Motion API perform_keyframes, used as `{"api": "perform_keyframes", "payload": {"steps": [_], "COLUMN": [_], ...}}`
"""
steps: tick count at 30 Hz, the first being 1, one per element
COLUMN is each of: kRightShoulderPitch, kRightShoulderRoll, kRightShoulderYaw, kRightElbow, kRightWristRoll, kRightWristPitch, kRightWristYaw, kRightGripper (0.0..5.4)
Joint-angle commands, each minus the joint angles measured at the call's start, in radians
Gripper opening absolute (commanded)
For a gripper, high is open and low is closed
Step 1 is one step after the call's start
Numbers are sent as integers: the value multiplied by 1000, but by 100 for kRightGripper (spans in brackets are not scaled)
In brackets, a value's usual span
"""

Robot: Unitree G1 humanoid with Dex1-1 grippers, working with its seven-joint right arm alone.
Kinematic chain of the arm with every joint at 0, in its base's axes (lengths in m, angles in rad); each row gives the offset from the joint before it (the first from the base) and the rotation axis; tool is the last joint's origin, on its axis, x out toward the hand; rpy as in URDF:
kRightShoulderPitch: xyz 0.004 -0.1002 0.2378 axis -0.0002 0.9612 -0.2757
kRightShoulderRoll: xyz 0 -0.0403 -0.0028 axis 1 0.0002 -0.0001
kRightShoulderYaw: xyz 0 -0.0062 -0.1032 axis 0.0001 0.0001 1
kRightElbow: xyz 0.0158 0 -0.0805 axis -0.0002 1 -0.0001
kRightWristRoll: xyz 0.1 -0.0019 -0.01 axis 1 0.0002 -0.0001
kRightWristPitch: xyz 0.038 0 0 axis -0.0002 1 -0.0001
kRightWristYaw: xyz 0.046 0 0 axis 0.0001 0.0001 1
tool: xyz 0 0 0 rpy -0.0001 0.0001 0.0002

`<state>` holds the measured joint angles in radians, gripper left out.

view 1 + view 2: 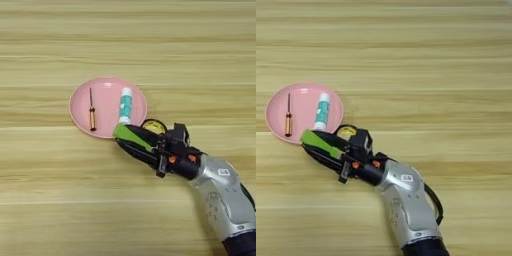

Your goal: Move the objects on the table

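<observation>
The black two-fingered right gripper (131, 143) is clamping the flat bright green rectangular block (134, 136), holding it well above the round pink plastic plate's (80, 100) rim just ahead.

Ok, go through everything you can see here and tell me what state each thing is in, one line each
Green block: held in the hand, raised, its tip well above the plate's near rim.
Hand: shut on the green block.
Pink plate: flat on the table, holding two things.
Screwdriver: lying in the plate.
White and teal tube: lying in the plate, capped end away.
Tape roll: lying flat, partly hidden behind the hand.
</observation>
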<state>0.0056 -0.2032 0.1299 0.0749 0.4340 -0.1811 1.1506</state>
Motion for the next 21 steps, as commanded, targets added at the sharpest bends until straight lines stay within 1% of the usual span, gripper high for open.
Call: {"api": "perform_keyframes", "payload": {"steps": [1, 21], "kRightShoulderPitch": [-29, -18], "kRightShoulderRoll": [-25, -58], "kRightShoulderYaw": [13, 53], "kRightElbow": [-46, -41], "kRightWristRoll": [-3, -27], "kRightWristPitch": [6, 20], "kRightWristYaw": [2, 38], "kRightGripper": [140, 140]}}
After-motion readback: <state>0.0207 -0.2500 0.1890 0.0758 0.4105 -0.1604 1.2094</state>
